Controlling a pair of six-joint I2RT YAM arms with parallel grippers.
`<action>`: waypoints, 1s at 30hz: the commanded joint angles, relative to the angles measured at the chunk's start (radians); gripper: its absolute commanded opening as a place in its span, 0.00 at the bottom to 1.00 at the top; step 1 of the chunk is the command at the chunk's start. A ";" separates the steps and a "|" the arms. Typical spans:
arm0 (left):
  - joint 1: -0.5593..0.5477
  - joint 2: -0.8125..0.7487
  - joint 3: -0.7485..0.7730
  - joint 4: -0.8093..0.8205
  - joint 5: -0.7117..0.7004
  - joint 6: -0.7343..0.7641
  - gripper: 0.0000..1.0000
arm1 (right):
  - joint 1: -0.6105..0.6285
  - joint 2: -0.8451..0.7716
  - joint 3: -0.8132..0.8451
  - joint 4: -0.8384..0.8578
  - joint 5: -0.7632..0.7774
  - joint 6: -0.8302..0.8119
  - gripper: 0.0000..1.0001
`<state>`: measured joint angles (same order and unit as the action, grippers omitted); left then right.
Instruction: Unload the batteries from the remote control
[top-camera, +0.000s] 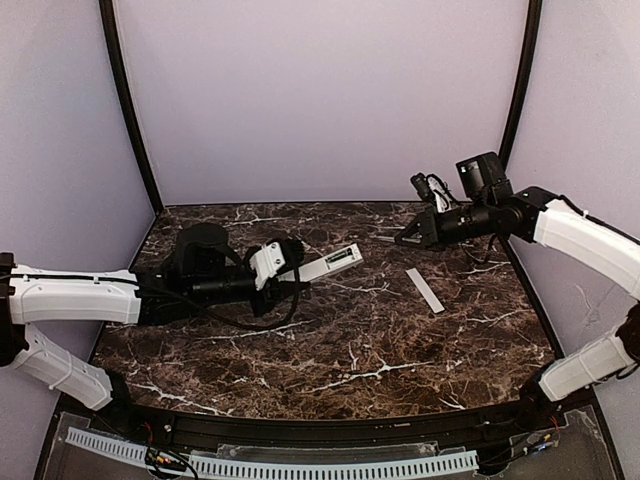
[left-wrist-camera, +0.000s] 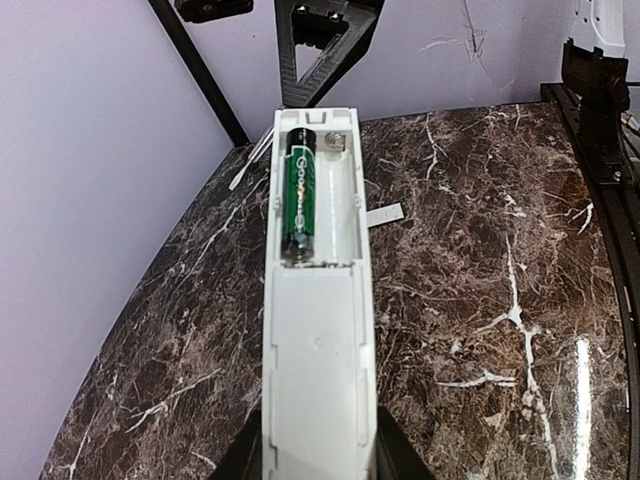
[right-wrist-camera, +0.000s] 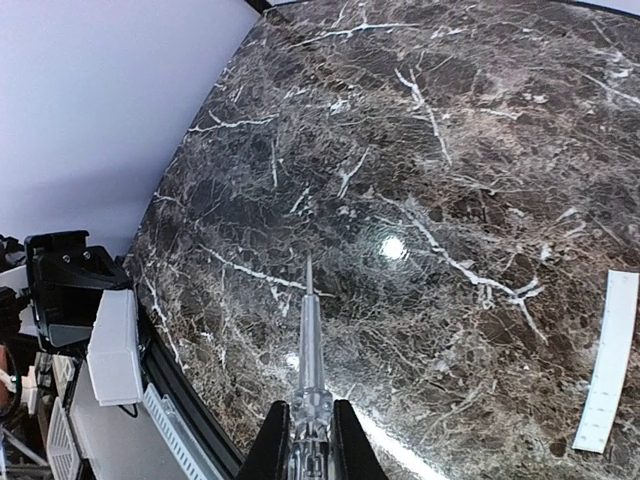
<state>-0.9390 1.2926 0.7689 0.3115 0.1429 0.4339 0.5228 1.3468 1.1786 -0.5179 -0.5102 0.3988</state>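
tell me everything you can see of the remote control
The remote control is a slim white bar that looks like plastic, clamped at its near end in the left gripper. Its back faces up with the cover off. The open compartment at the far end holds one green battery; the neighbouring slot is empty.

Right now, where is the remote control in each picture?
Top view: left of middle, the remote control pokes out of the left gripper.
Left wrist view: down the middle, compartment open, one green battery inside.
Right wrist view: not in it.
Shared landmark: the pale cover strip, seen in all three.
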 joint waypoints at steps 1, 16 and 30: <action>-0.003 0.039 0.063 -0.071 -0.046 -0.059 0.00 | -0.005 -0.057 -0.035 -0.009 0.113 0.011 0.00; -0.060 0.205 0.148 -0.170 -0.306 -0.532 0.00 | -0.005 -0.139 -0.101 -0.031 0.202 0.009 0.00; -0.150 0.319 0.138 -0.400 -0.492 -0.992 0.00 | -0.005 -0.084 -0.120 0.019 0.124 0.047 0.00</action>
<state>-1.0584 1.5890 0.9150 -0.0235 -0.2806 -0.4091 0.5228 1.2518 1.0828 -0.5446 -0.3565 0.4248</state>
